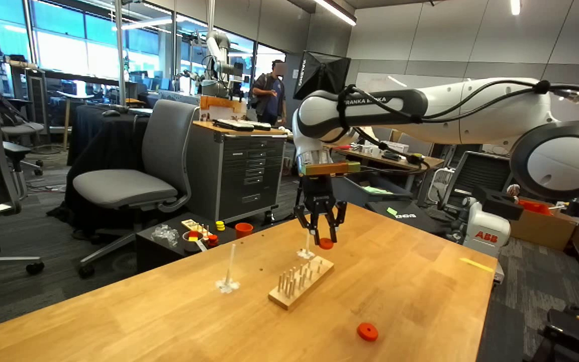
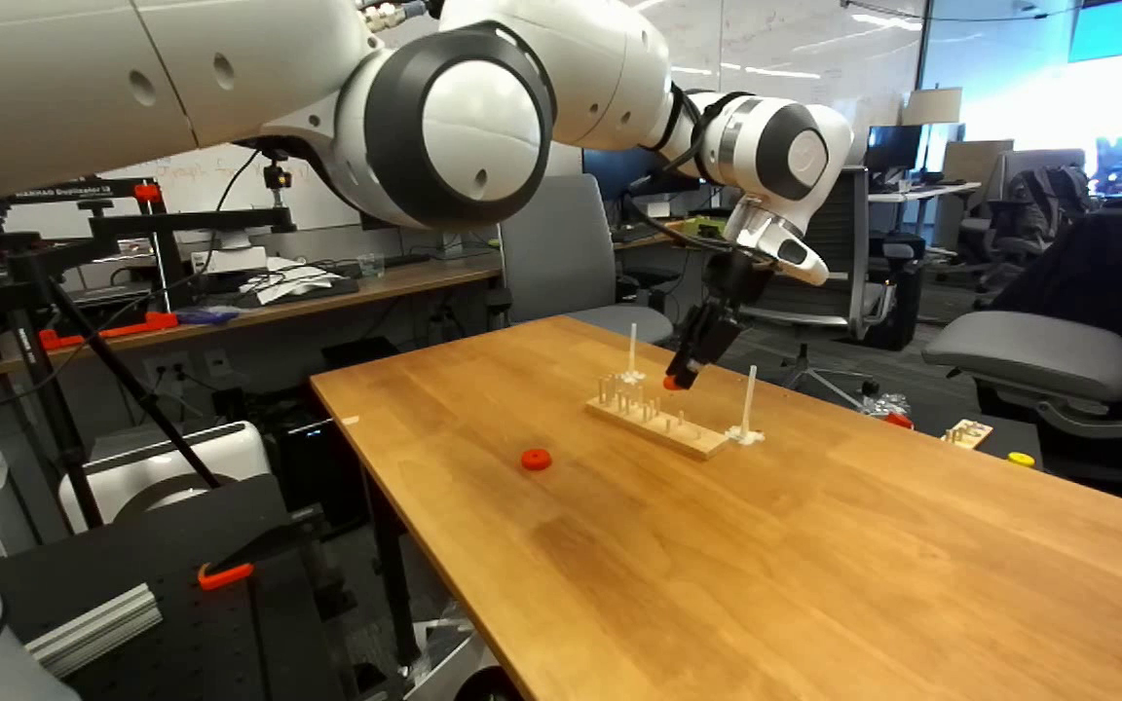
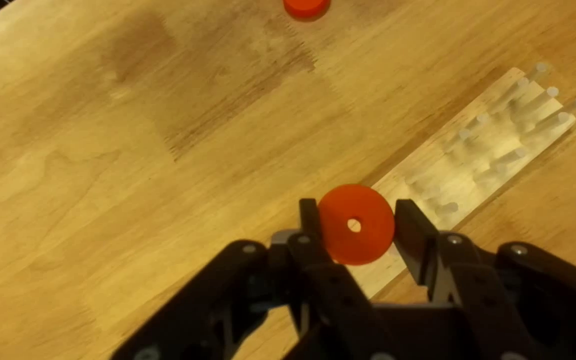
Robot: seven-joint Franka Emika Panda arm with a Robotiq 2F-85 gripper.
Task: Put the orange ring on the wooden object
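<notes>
The orange ring (image 3: 356, 246) is up off the table (image 1: 169, 311), with the gripper (image 1: 324, 240) clamped on it: two fingers (image 3: 415, 240) press against opposite edges (in the wrist view, roughly at nine and three o'clock of the ring). There the ring covers part of the wooden base (image 3: 455, 170), which runs out toward two o'clock, with a bit showing at five. In an exterior view the base (image 1: 308, 283) lies at seven o'clock from the ring, a gap between them; upright pegs (image 3: 543, 98) stand on it, crowded toward one end.

Reckoning from the base in that exterior view, a thin pale stick (image 1: 230, 265) rises at nine o'clock on its own whitish foot (image 1: 226, 287), and another stick (image 1: 307, 244) like it stands near, at twelve. A second ring (image 1: 365, 335), flat on the table, is at four (the wrist view has it too, cut by its top edge). The white arm (image 1: 500, 123) extends from two. Out at ten are a low black stand (image 1: 151, 254) bearing a pegged board (image 1: 194, 227) and yellow rings (image 1: 220, 225), then a grey chair (image 1: 123, 188); a person (image 1: 271, 95) stands far off, just short of twelve.
</notes>
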